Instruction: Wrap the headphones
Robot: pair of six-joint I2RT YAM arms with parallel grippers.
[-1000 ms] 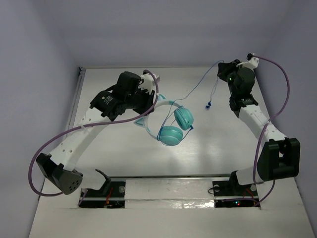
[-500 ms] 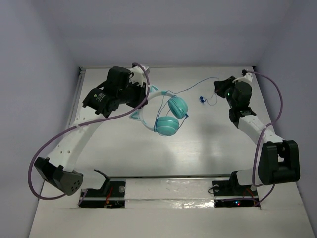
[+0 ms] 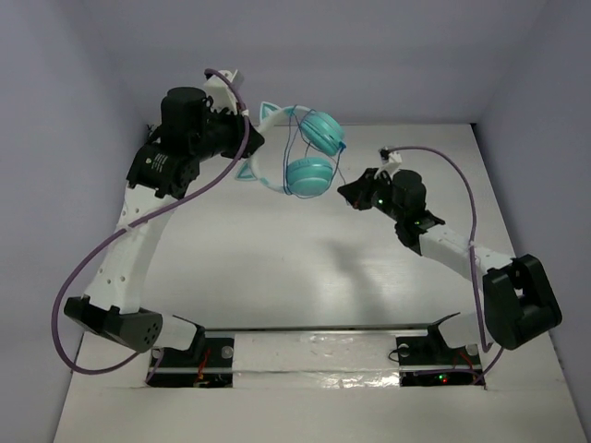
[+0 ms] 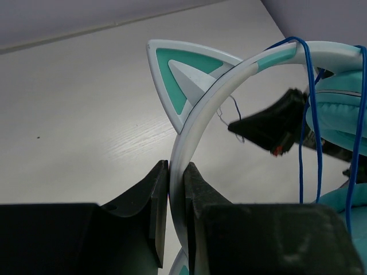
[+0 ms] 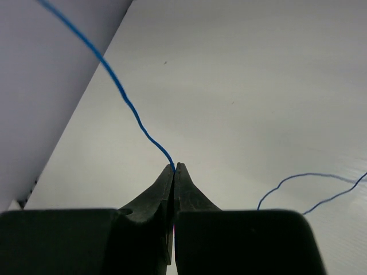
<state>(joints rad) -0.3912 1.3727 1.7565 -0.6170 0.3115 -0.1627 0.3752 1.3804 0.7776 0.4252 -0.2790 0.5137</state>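
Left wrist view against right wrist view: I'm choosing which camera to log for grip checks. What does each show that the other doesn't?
Only the left wrist view shows the left gripper shut on the pale headband, a cat-ear point, a teal ear cup and loops of cord crossing the band. Only the right wrist view shows the right gripper shut on a single cord strand. Both show the thin blue cord and the white table.

table (image 3: 277,277): white, faint woodgrain | walls (image 3: 369,55): pale lavender | light: soft, even
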